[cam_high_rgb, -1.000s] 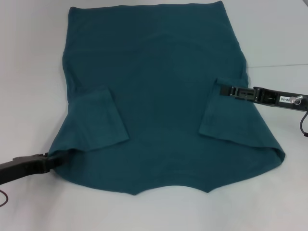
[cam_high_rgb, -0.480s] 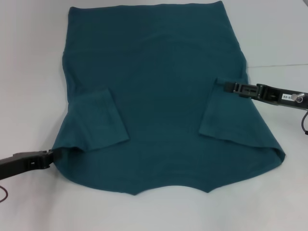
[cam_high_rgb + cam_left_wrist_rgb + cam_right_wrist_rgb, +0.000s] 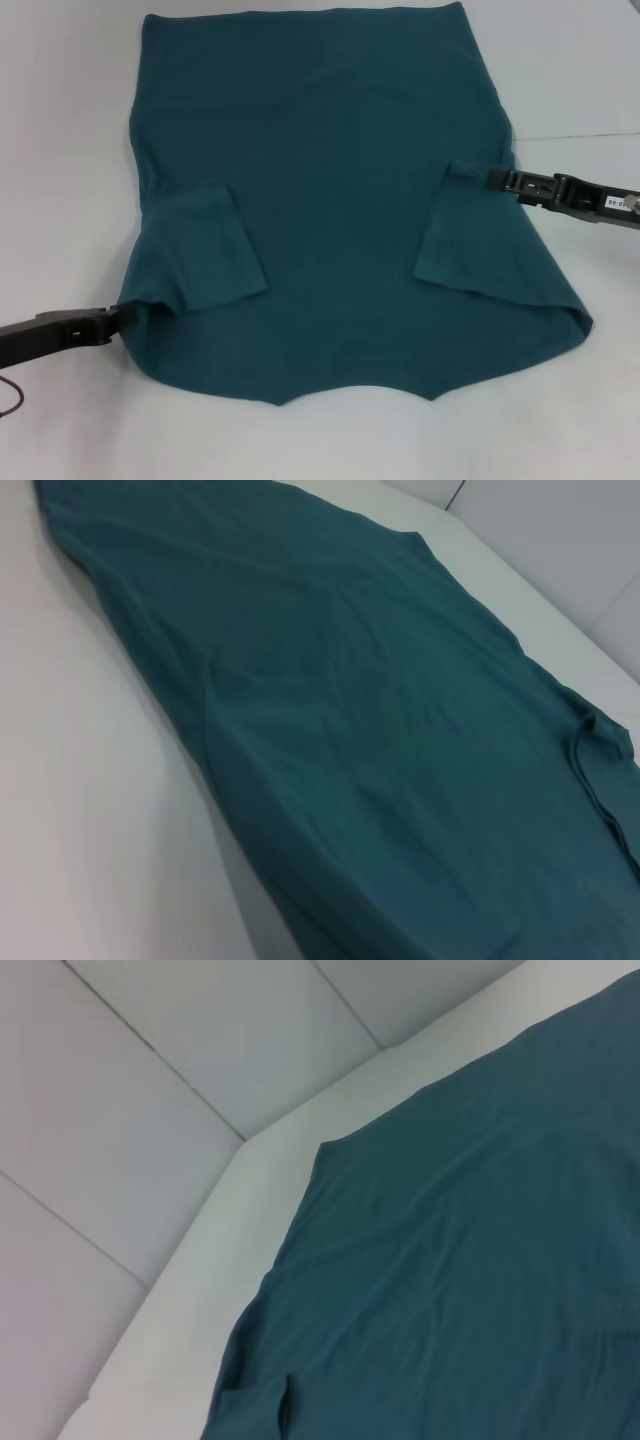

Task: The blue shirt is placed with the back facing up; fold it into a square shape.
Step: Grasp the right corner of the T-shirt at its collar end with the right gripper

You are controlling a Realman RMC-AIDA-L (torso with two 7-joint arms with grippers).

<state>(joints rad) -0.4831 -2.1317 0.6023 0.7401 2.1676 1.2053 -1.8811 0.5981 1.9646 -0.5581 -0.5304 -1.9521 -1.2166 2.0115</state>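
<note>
Jaws: left gripper (image 3: 120, 318), right gripper (image 3: 490, 179) unreadable | head-only; wrists show blue shirt (image 3: 330, 200)

Blue shirt (image 3: 400, 730) spread on white table (image 3: 90, 810), rumpled.

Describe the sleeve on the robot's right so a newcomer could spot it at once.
Start from the blue shirt spread over the white table. On its right edge, a short sleeve lies folded inward onto the body. Unlike the opposite sleeve, the right pincer reaches its upper corner.
</note>
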